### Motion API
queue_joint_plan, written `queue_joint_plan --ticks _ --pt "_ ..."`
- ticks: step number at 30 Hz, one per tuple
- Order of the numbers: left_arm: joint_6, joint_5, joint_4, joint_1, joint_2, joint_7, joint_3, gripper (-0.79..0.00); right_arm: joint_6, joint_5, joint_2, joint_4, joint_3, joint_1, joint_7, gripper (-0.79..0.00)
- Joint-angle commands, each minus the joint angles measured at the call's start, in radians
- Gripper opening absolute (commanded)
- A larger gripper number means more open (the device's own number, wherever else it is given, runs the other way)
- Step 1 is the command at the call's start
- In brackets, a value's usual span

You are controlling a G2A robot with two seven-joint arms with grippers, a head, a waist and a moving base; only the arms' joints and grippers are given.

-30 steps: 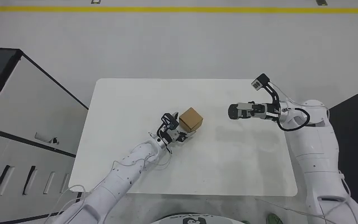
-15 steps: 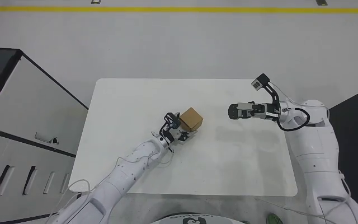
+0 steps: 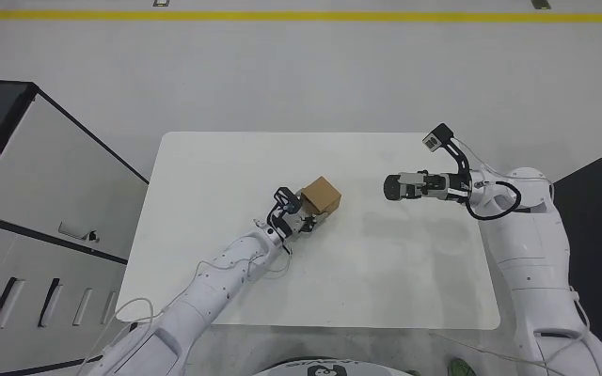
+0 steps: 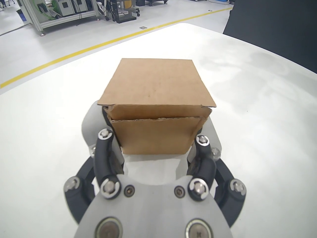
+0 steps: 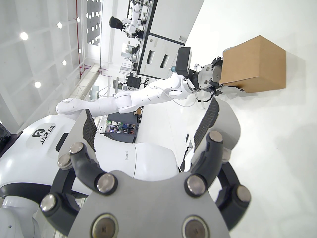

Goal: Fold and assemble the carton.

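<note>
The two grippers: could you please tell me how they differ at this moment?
The left gripper is closing on the carton; the right gripper is open and empty. The left gripper touches the carton; the right gripper stands apart, facing it. Both are over the table.

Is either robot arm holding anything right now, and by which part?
The left gripper is still closing on the carton at the two sides of its near, flapped end. The right gripper is open and holds nothing.

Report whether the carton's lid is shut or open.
Shut: the carton lid lies flat across the top, its front edge overhanging the front wall with a slight gap beneath.
</note>
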Motion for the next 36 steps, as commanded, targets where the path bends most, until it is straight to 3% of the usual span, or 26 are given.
queue_joint_plan --ticks 1,9,16,31,36 --pt "-0.033 0.022 -0.019 0.004 0.01 -0.006 -0.012 -0.785 0.0 0.0 0.0 0.0 0.0 0.0 0.0 0.0" --pt "-0.263 0.106 -0.183 0.063 0.087 -0.025 -0.125 -0.785 0.0 0.0 0.0 0.0 0.0 0.0 0.0 0.0" --pt "-0.457 0.091 -0.417 0.176 0.152 -0.098 -0.263 -0.785 0.0 0.0 0.0 0.0 0.0 0.0 0.0 0.0" --pt "-0.452 0.09 -0.419 0.177 0.152 -0.099 -0.264 -0.785 0.0 0.0 0.0 0.0 0.0 0.0 0.0 0.0" --pt "-0.464 0.109 -0.539 0.225 0.177 -0.09 -0.339 -0.785 0.0 0.0 0.0 0.0 0.0 0.0 0.0 0.0"
